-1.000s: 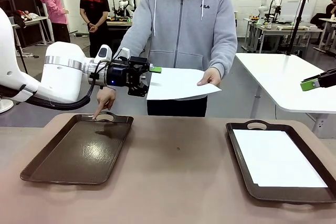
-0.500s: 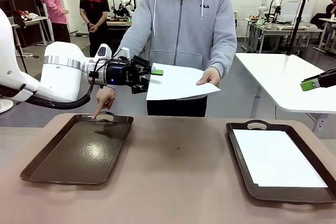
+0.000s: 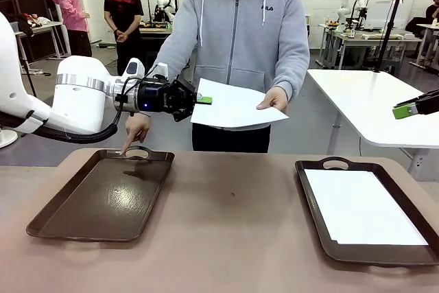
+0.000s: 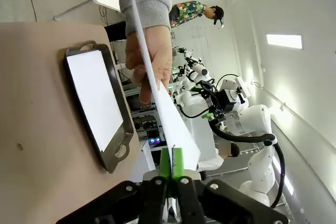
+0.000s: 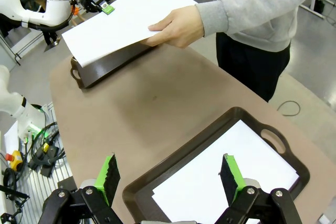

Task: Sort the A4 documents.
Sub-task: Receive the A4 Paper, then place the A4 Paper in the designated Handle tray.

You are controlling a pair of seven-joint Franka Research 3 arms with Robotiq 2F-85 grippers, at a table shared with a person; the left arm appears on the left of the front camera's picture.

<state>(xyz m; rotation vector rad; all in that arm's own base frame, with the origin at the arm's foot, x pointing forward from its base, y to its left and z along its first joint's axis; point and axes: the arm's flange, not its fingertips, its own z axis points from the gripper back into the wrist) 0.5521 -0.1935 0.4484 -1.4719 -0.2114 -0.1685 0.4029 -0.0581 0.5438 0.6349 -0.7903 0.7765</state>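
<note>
A person across the table holds out a white A4 document (image 3: 233, 106), one hand (image 3: 276, 101) on its right edge. My left gripper (image 3: 204, 100) is shut on the sheet's left edge. In the left wrist view the green pads (image 4: 167, 162) pinch the sheet (image 4: 167, 116), seen edge-on. Another A4 document (image 3: 360, 206) lies flat in the right brown tray (image 3: 312, 200). My right gripper (image 5: 169, 161) hangs open and empty high above that tray (image 5: 173, 174), at the far right of the front view (image 3: 406, 110).
The left brown tray (image 3: 103, 193) holds nothing. The person's other hand (image 3: 136, 130) points a finger down at its far handle. A small dark speck (image 3: 232, 194) lies mid-table. White tables and other people stand behind.
My left gripper's fingers have closed onto the left edge of the held sheet. The right arm and the person's hands have stayed put.
</note>
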